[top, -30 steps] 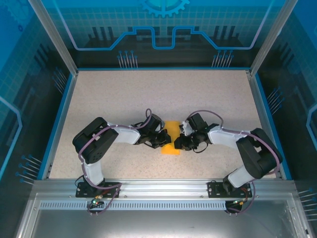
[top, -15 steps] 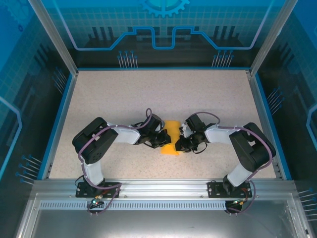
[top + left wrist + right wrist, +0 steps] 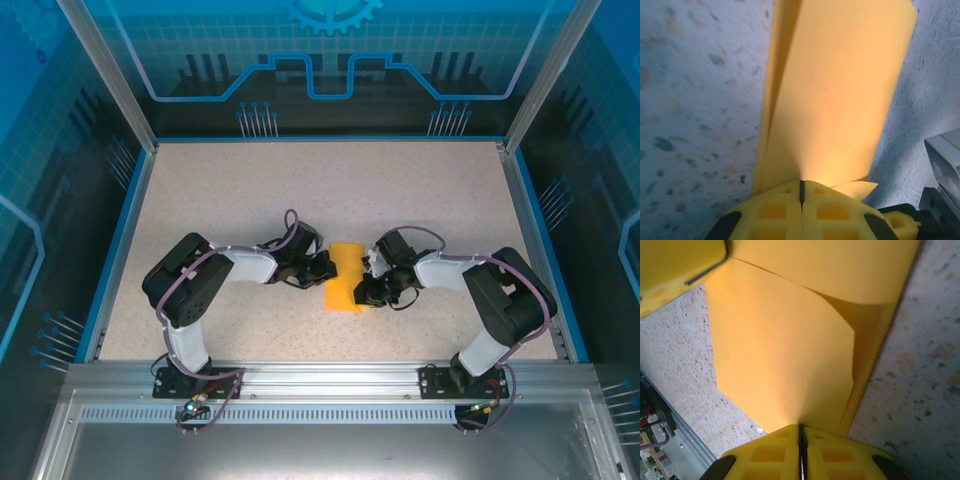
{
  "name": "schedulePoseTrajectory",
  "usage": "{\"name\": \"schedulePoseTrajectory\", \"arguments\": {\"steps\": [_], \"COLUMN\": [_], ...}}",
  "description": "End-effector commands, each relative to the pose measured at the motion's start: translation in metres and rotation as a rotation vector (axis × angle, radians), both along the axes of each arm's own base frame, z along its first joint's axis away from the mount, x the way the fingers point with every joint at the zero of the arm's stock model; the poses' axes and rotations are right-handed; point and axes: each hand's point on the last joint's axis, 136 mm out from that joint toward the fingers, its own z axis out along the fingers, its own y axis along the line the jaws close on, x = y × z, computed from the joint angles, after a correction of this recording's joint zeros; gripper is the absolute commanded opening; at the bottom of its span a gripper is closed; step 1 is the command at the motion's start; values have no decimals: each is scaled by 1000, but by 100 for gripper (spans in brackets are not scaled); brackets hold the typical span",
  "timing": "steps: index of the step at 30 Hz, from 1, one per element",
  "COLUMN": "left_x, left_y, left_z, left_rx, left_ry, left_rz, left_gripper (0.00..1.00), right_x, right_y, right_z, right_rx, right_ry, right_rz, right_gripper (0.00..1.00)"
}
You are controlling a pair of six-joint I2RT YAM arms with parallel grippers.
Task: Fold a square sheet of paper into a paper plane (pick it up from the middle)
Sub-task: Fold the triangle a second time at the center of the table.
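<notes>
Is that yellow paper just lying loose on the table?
No, the left jaws are shut and sliding over the folded paper, pressing it.

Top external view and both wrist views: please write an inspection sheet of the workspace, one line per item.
Surface: speckled beige table.
Job's things: folded orange-yellow paper at the table's centre.
Clutter: nothing seen.
Grippers: left gripper shut, sliding over the paper; right gripper shut on an edge of the paper.
Cables: purple cables loop clear of the paper.
Surroundings: blue panel walls, metal rail in front.
</notes>
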Motion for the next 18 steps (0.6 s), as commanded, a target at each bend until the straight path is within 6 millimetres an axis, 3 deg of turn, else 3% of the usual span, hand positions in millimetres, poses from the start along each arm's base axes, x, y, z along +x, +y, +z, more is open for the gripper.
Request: {"name": "schedulePoseTrajectory", "arguments": {"steps": [1,9,18], "left_x": [8,11,14], "left_y": [18,34,24], "left_z": [-5,-3,48], "left_rx": [46,60,-25], "left_ry": [-23,-28,-121], "left_rz": [37,51,8], "left_gripper": [0,0,2], "right_x": [-23,-23,-20], "right_y": [-29,-26,-23], "right_z": [-33,-32,-29], "right_rx": [-137,-114,-102], "right_ry": [87,86,76], "right_rz": [-16,-16,-19], "right_gripper": [10,11,11]}}
